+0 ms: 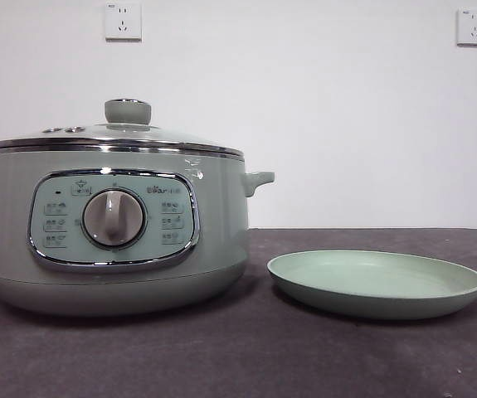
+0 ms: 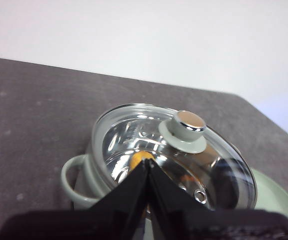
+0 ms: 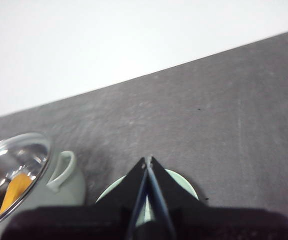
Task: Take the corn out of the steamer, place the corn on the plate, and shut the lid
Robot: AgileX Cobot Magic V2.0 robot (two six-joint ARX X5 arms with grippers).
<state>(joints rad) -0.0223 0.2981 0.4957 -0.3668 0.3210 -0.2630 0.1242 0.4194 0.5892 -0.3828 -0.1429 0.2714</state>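
1. The steamer [image 1: 114, 228] is seen standing on the left of a dark grey table [image 1: 238, 356], its silver dial [image 1: 114, 218] and button panel turned toward the front camera.
2. The lid [image 1: 115, 137] is seated flat on the chrome rim of the steamer, with the pale-green knob [image 1: 128, 111] upright at its centre.
3. The corn [image 2: 139, 158] is glimpsed through the glass in the left wrist view, lying inside the steamer on the shiny metal insert; only a small yellow-orange patch is shown above the tips of the jaws.
4. The same corn is caught in the right wrist view as an orange streak under the lid, at the edge of the picture.
5. The plate [image 1: 377, 283] is set on the table just beside the steamer, to its right in the front view, apart from it and with nothing on it.
6. The left gripper [image 2: 149, 161] is held up, well back from the steamer, short of the lid, with its two black jaws pressed together to a point and nothing between them.
7. The right gripper [image 3: 148, 160] is poised up, well back from the plate and the side handle [image 3: 63, 170] of the steamer; its jaws are likewise closed tip to tip and nothing is gripped.
8. Neither arm is shown in the front view, where two wall sockets [image 1: 123, 21] are seen on the white wall behind.
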